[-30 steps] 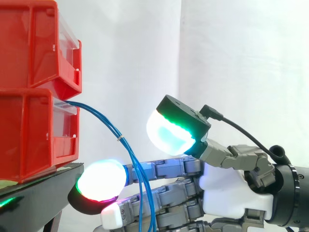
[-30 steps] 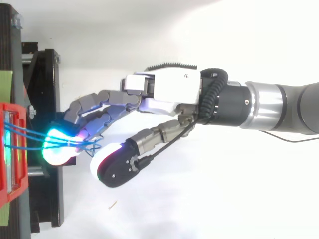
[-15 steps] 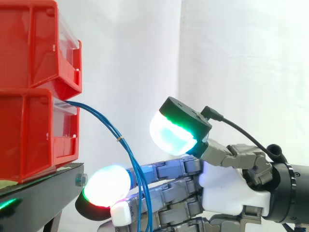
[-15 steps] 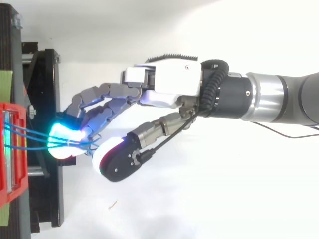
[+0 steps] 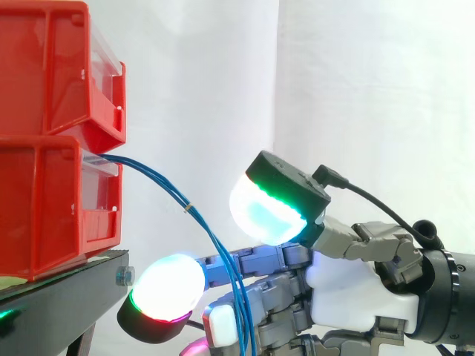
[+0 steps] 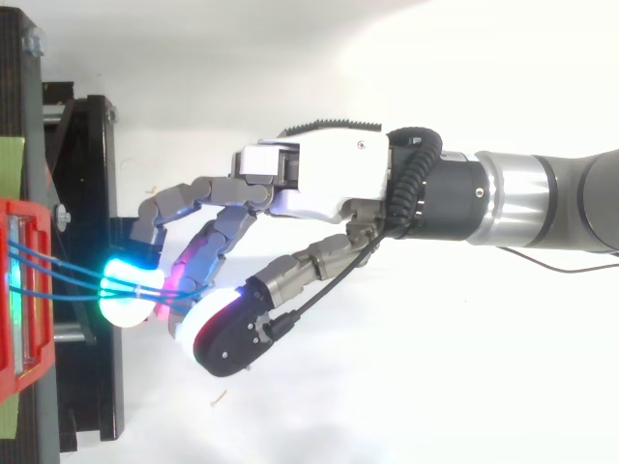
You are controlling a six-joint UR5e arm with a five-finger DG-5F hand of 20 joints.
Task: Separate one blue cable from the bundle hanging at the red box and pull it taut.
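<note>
Downward from red box [image 5: 44,200], blue cables [image 5: 189,210]; thin, bundled

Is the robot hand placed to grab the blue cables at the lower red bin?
Probably yes: the blue cables run across the fingers of the open robot hand, below its thumb, nothing between. Picking one strand looks harder; they hang close together.

You have no legible text, number or sign to go by here. The red bins [image 5: 44,200] show plain faces, and their clear front strips carry no print you could read. The white shell of the hand [image 6: 329,179] is equally unmarked.
</note>
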